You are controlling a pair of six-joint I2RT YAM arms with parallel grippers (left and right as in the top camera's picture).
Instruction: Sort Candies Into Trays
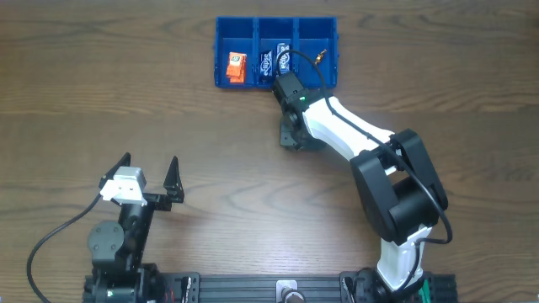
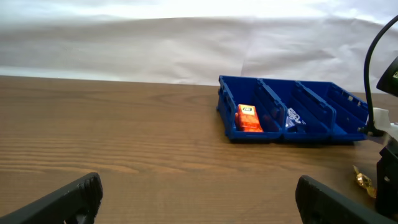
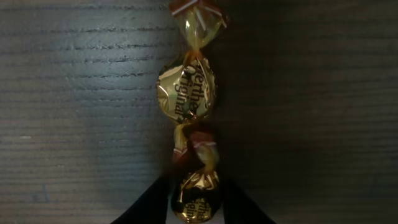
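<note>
From above, your left gripper (image 1: pixel 150 166) sits low on the left of the wooden table (image 1: pixel 101 93), fingers spread wide with nothing between them. Your right arm (image 1: pixel 370 143) reaches up toward the blue tray (image 1: pixel 221 34), and the right gripper (image 1: pixel 291 141) is down at the table just below the tray's front edge. The tray has three compartments: two orange candies (image 1: pixel 237 67) in the left one, two blue-and-white candies (image 1: pixel 268 61) in the middle one, and in the right one a small gold thing (image 1: pixel 318 57) too small to make out. In the left wrist view, the left gripper (image 2: pixel 199 186) shows its fingers far apart over bare wood. The tray (image 2: pixel 336 127) stands well ahead, with the orange candies (image 2: pixel 249 117) and the blue-and-white candies (image 2: pixel 294 118) inside, and a bit of gold wrapper (image 2: pixel 362 180) lies on the table beside the right arm. In the right wrist view, the right gripper (image 3: pixel 195 190) is narrow, its fingers pressed to either side of a gold candy (image 3: pixel 195 200). A second gold candy (image 3: pixel 185 87) lies on the table just beyond it, and their twisted wrapper ends meet.
</note>
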